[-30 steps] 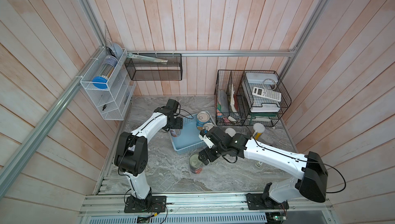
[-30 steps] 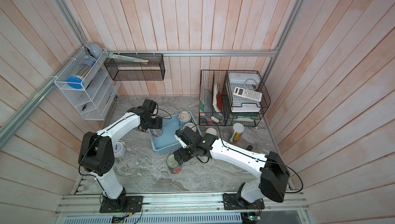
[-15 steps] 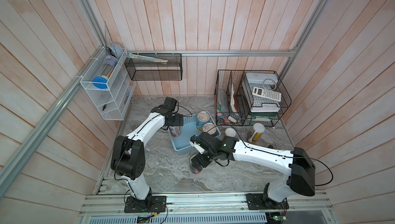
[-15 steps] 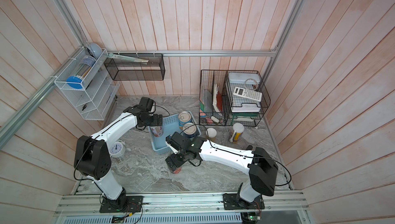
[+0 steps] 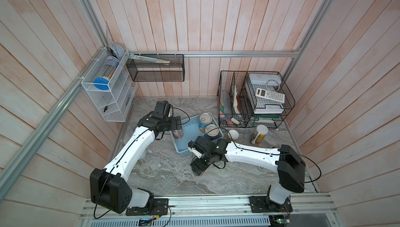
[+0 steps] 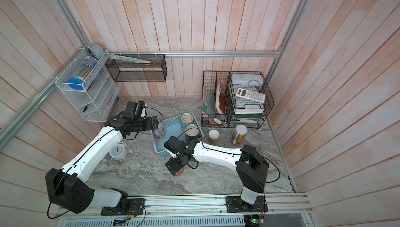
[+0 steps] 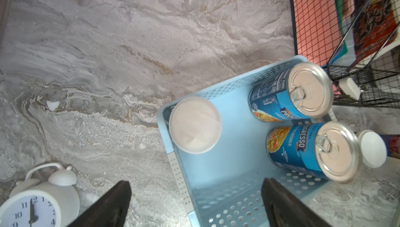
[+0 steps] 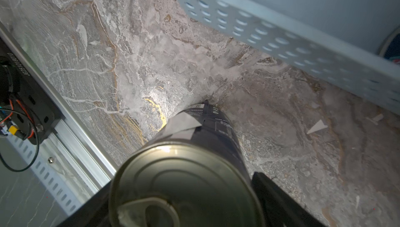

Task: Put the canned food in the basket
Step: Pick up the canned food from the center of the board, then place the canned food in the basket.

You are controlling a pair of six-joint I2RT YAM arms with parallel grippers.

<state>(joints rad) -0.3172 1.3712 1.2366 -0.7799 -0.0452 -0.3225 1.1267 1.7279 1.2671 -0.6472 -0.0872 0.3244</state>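
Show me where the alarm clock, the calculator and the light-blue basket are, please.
alarm clock [image 6: 117,150]: in a top view, on the middle of its white dial.
calculator [image 5: 271,95]: in a top view, on its keypad.
light-blue basket [image 7: 236,156]: in the left wrist view, on the bare floor between the cans.

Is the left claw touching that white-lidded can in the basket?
Apart. Left wrist view: the open left gripper hangs clear of the white-lidded can; blue plastic basket floor shows between.
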